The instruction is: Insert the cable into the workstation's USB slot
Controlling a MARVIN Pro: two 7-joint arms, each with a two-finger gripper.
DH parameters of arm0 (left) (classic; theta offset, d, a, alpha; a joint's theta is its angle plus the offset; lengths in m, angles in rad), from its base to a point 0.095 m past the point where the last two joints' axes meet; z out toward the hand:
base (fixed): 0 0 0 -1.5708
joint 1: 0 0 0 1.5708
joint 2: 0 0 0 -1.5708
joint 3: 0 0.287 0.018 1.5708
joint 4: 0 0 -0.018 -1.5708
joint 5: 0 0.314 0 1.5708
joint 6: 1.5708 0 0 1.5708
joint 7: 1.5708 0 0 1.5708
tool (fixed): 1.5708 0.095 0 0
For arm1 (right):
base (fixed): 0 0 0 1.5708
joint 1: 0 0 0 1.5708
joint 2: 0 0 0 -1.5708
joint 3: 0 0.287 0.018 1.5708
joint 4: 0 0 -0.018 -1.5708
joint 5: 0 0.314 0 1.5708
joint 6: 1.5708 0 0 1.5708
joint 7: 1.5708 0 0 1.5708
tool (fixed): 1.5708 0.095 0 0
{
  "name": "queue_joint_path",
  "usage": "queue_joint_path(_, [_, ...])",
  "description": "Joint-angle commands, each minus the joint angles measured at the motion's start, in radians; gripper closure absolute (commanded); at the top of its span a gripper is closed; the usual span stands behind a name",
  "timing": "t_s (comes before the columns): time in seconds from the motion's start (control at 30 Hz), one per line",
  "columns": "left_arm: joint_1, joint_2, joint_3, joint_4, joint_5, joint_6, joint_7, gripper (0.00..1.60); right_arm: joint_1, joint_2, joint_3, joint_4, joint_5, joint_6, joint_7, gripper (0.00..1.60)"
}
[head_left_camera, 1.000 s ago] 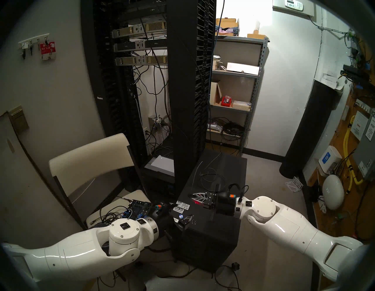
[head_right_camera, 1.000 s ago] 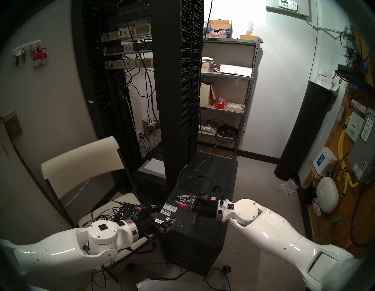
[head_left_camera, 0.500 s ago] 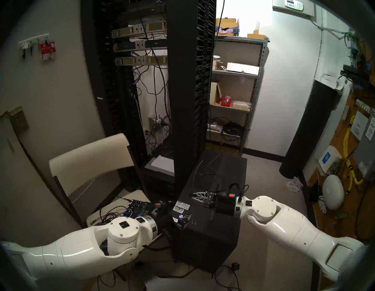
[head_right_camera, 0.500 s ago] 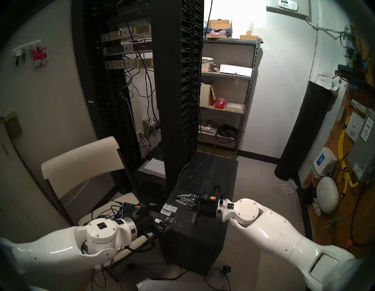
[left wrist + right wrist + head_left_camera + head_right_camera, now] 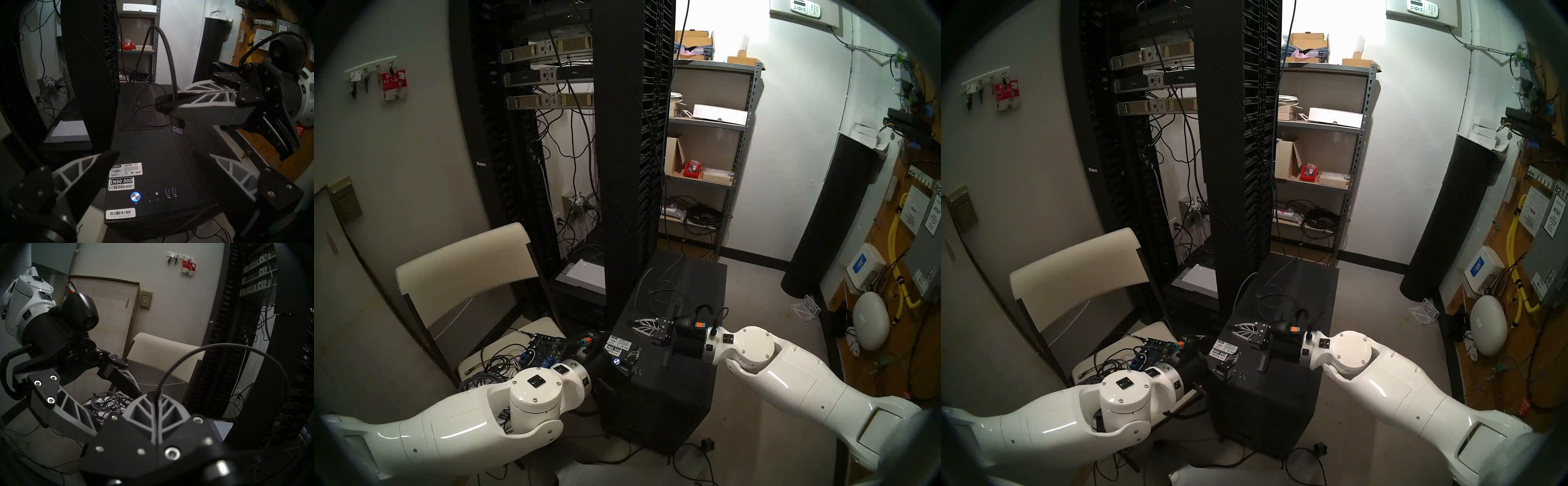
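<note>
Left gripper shifted right, jaws now spread, lower centre — right gripper clamps the cable above the workstation.

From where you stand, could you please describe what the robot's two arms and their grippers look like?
Both arms are glossy white, rounded shells with small black square tags at the joints. Each ends in a black cylindrical wrist with a bulbous black camera pod, an orange-and-teal marker and a looping black cord. The left gripper and right gripper share black bolted brackets and tapered fingers with pale grey ribbed, leaf-like lattice.
</note>
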Motion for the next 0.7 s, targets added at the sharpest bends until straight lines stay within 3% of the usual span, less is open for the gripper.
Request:
queue_joint_path(0.0, [-0.006, -0.059, 0.009, -0.002, 0.047, -0.020, 0.064, 0.00, 0.004, -0.001, 0.007, -0.024, 0.007, -0.007, 0.000, 1.60])
queue_joint_path(0.37, [0.005, -0.085, 0.013, 0.014, 0.058, -0.058, 0.118, 0.00, 0.007, -0.004, 0.005, -0.020, 0.010, -0.009, 0.007, 1.60])
queue_joint_path(0.67, [0.003, -0.086, 0.014, 0.015, 0.020, -0.059, 0.094, 0.00, 0.011, -0.017, 0.004, -0.014, 0.006, -0.007, 0.008, 1.60])
